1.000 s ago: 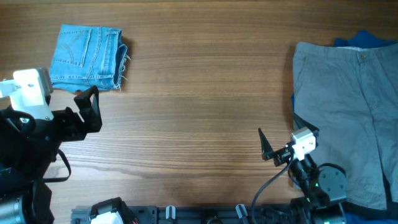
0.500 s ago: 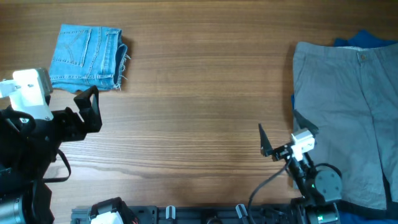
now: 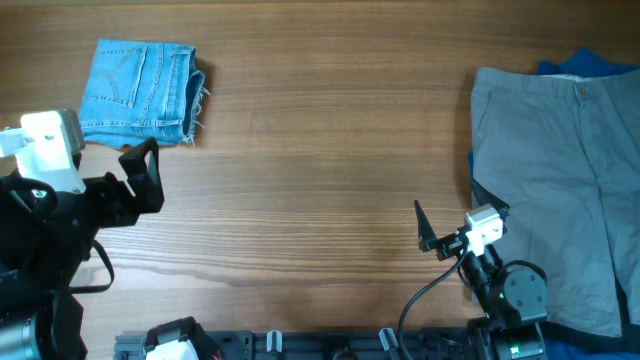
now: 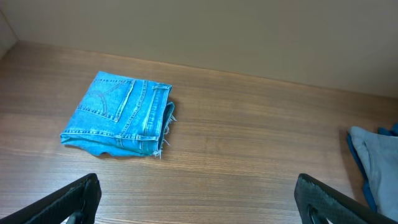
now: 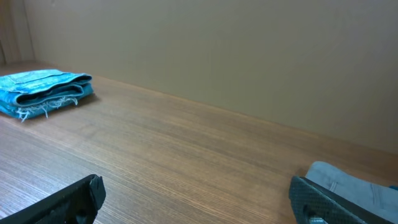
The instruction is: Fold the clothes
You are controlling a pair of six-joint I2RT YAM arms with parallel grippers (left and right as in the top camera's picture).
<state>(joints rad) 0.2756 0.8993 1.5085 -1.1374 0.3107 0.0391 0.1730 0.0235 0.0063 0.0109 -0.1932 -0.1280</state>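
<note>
Three garments shared the worktop (image 3: pixel 330 150). Grey trousers (image 3: pixel 560 170) lay spread flat at the right edge, prob. unfolded stock. The jeans (image 3: pixel 140 92) sat as a compact folded square at the far left corner, out of the way, so the fold looked done. A dark blue garment (image 3: pixel 590 62) peeked from under the trousers. Left fingers (image 4: pixel 62 202) & right fingers (image 5: pixel 62 199) were splayed wide, empty, near the robot's side, w/ nothing to grip
</note>
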